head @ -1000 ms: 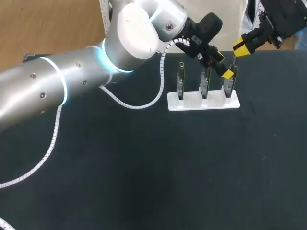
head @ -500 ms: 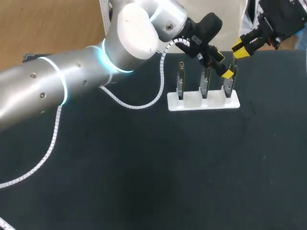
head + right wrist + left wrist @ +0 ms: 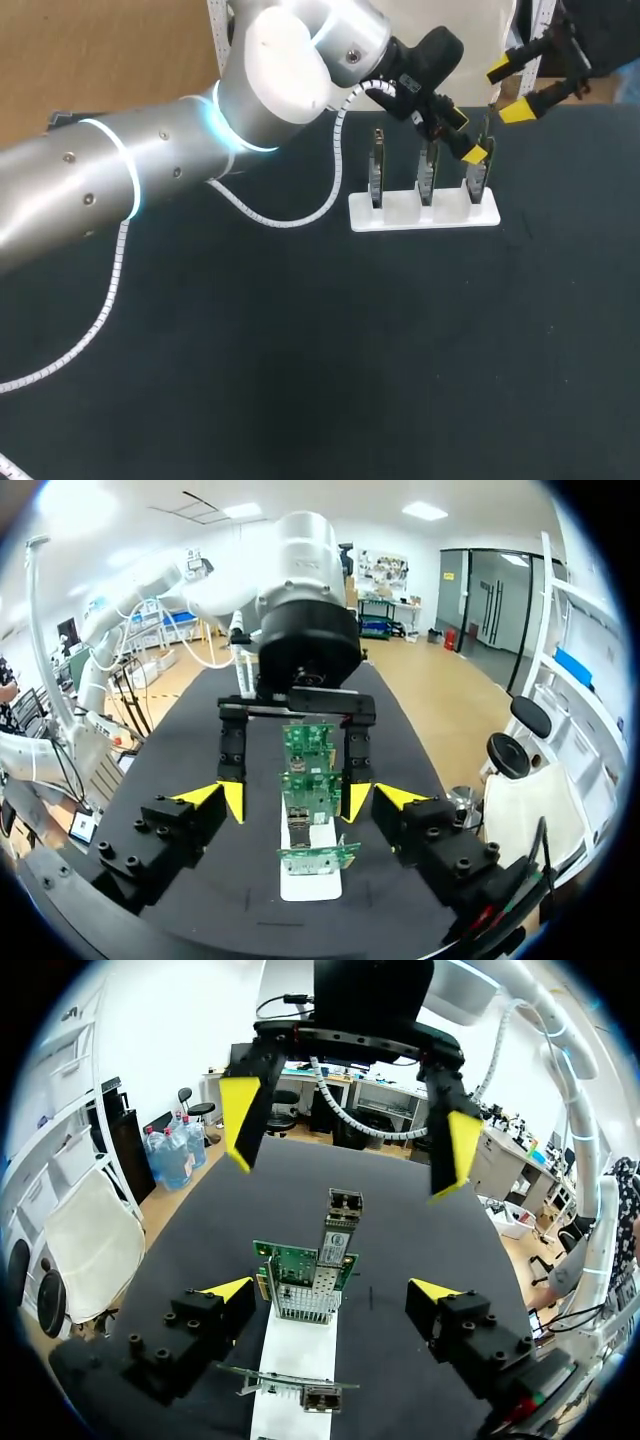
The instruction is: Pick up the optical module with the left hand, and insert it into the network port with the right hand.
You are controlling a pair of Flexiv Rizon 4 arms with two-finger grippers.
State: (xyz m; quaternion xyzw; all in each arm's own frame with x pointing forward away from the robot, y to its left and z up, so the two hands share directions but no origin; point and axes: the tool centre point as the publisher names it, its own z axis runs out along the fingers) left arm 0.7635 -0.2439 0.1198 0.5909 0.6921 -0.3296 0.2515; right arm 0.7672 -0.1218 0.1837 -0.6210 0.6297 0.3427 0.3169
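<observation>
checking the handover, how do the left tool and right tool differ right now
Left tool sits low at the white stand; right tool hangs higher beyond it. Left tool straddles the end circuit board; right tool straddles nothing. Both are open, facing each other.

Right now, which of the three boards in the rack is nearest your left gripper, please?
The board at the rack's right end; the left gripper's yellow tips straddle it.

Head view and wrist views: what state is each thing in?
White slotted stand: flat, all three slots filled.
Three green circuit boards: upright in the stand.
Silver optical module: upright at the end board, ungripped.
Left pincer: open, straddling the end board.
Right pincer: open, empty.
</observation>
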